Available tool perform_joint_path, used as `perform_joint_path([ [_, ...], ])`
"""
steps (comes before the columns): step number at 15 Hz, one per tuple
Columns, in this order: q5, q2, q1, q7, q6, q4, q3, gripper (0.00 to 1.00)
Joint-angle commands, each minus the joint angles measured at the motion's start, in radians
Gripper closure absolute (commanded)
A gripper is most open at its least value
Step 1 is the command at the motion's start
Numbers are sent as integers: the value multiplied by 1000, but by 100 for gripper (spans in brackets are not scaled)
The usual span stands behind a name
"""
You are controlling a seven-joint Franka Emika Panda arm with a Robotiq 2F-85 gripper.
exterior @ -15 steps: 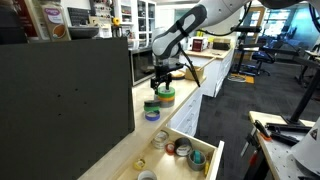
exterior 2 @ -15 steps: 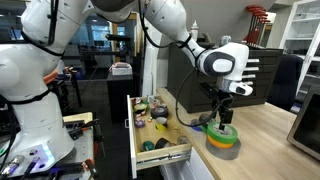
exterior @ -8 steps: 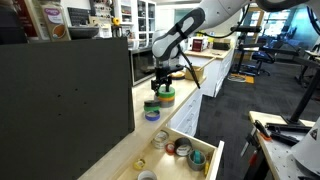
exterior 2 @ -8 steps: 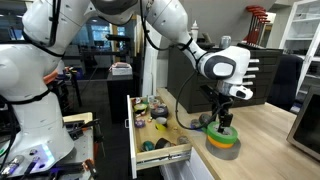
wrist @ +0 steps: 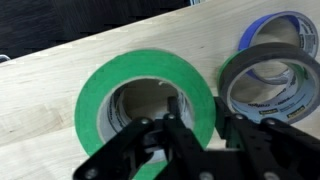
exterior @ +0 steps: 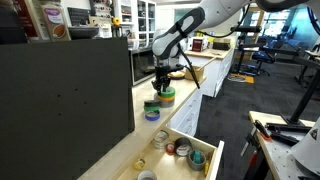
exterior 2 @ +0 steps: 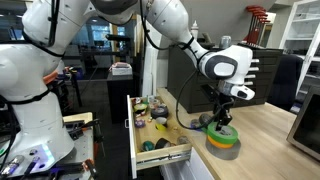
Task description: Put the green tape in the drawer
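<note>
The green tape (wrist: pixel 100 95) lies flat on top of an orange roll and a grey one on the pale wooden counter, a wide ring with a pale core. My gripper (wrist: pixel 198 108) comes straight down on it, one finger inside the core and the other outside, closing on the roll's right wall. In both exterior views the gripper (exterior: pixel 166 82) (exterior 2: pixel 222 122) stands upright over the green tape (exterior: pixel 166 98) (exterior 2: pixel 214 136). The drawer (exterior: pixel 207 157) (exterior 2: pixel 133 127) is pulled out below the counter edge, a short way from the roll, with several small items lying in it.
A grey roll over a green one (wrist: pixel 270 80) lies right beside the outer finger, with a blue roll (wrist: pixel 290 25) behind it. Other rolls (exterior: pixel 152 110) sit toward the drawer. A large dark panel (exterior: pixel 60 100) stands on the counter.
The jaws have partly closed from wide open around the wall of the green tape. The arm and the roll have stayed where they were.
</note>
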Motion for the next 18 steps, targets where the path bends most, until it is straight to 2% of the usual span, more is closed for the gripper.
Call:
perform_joint_path([
  [1, 24, 4, -27, -26, -39, 27, 20, 91],
  [2, 24, 2, -26, -27, -38, 26, 19, 98],
  [4, 11, -4, -19, -24, -40, 26, 12, 93],
  [12, -105, -80, 21, 9, -32, 1, -47, 93],
  [18, -134, -199, 32, 5, -20, -85, -38, 93],
])
